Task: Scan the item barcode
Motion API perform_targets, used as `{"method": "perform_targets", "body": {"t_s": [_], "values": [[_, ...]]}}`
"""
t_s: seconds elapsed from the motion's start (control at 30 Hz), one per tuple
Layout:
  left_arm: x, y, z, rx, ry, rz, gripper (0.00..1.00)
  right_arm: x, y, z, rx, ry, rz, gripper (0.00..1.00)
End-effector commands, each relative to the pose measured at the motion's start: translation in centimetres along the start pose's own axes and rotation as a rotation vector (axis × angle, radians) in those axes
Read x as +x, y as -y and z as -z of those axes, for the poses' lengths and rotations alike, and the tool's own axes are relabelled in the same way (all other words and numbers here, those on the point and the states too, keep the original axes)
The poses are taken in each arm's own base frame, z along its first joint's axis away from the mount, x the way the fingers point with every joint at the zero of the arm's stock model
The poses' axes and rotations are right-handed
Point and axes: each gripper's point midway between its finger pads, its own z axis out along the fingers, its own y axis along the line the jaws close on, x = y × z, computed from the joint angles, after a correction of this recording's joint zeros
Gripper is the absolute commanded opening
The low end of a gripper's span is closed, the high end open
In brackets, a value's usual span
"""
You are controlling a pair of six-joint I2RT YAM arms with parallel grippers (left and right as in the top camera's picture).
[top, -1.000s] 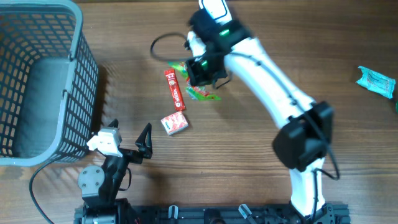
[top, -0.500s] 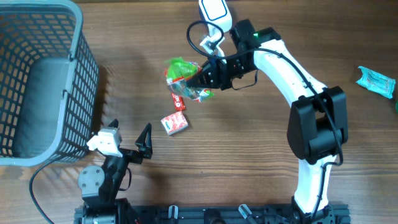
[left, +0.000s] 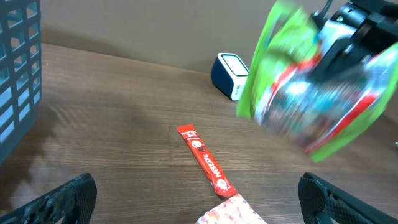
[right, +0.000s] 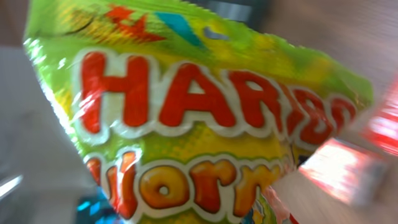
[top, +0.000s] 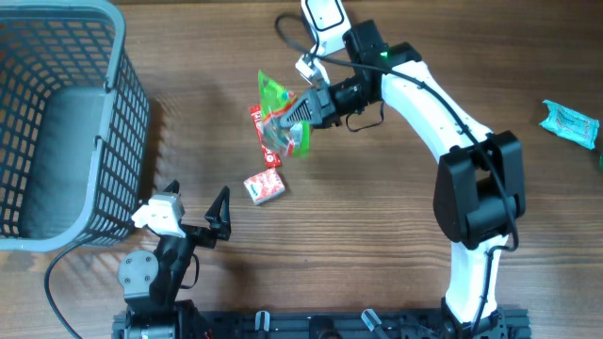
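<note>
wooden table [top: 377, 217] from overhead: right gripper [top: 306, 108] clenched on the green candy bag [top: 276, 118], held aloft near the scanner [top: 323, 14], probably to present its barcode; left gripper [top: 191, 205] idles, spread wide. left wrist: the bag hangs above a red stick [left: 205, 162]. right wrist: its printed front fills the frame.

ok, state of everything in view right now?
Haribo bag: lifted off the table, held in right gripper.
Right gripper: shut on the Haribo bag.
Left gripper: open, empty.
Red stick packet: flat on table.
Small red-and-white box: on table, untouched.
Basket: upright on table.
Scanner: standing on table.
Teal packet: on table, far right edge.
</note>
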Motion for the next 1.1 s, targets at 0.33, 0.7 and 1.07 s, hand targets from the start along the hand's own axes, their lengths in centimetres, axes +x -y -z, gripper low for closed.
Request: {"method": "perform_targets", "body": {"t_s": [0.33, 0.7, 1.07], "values": [[0.1, -0.2, 0.0, -0.007, -0.001, -0.014, 1.0, 2.9, 6.5, -3.2, -0.08, 0.056, -0.07, 0.39], [0.1, -0.2, 0.0, -0.008, -0.001, -0.014, 1.0, 0.2, 17.9, 8.2, 0.342, 0.374, -0.308, 0.49], [0.1, -0.2, 0.0, -0.007, -0.001, -0.014, 1.0, 0.0, 15.5, 16.5, 0.853, 0.294, -0.099, 0.9]]}}
